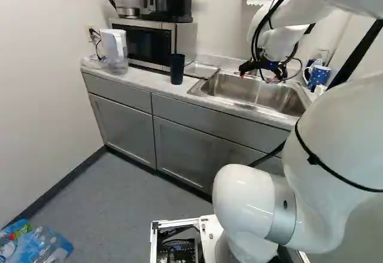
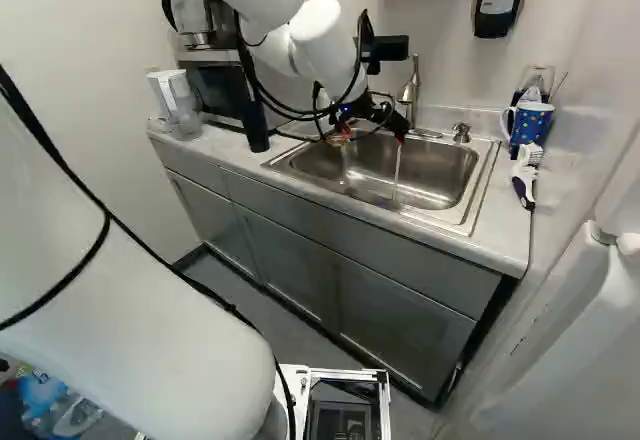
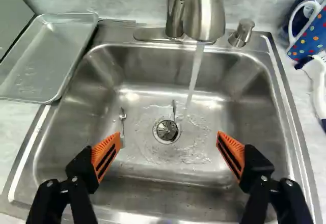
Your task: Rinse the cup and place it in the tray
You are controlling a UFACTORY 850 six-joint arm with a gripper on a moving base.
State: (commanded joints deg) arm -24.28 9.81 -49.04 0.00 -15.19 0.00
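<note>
Over the sink (image 2: 430, 175) hangs my gripper (image 2: 372, 138). In the wrist view the gripper (image 3: 169, 137) is wide open, its orange pads (image 3: 106, 154) far apart with only the basin and drain visible beyond them. A tall black cup (image 1: 178, 69) stands upright on the counter in front of the microwave, out of the wrist view. The shallow metal tray (image 3: 48, 56) lies beside the basin, on the side away from the dotted mug, and holds nothing that I can see. Water (image 3: 194, 74) runs from the faucet (image 3: 204, 10) into the basin.
A blue dotted mug (image 2: 530, 125) and a white-and-dark brush (image 2: 524, 175) are at the counter's far end. Small utensils (image 3: 122, 117) lie in the basin. The microwave (image 1: 149, 43) and a water pitcher (image 1: 114, 49) stand at the other end. Bottles (image 1: 39, 245) lie on the floor.
</note>
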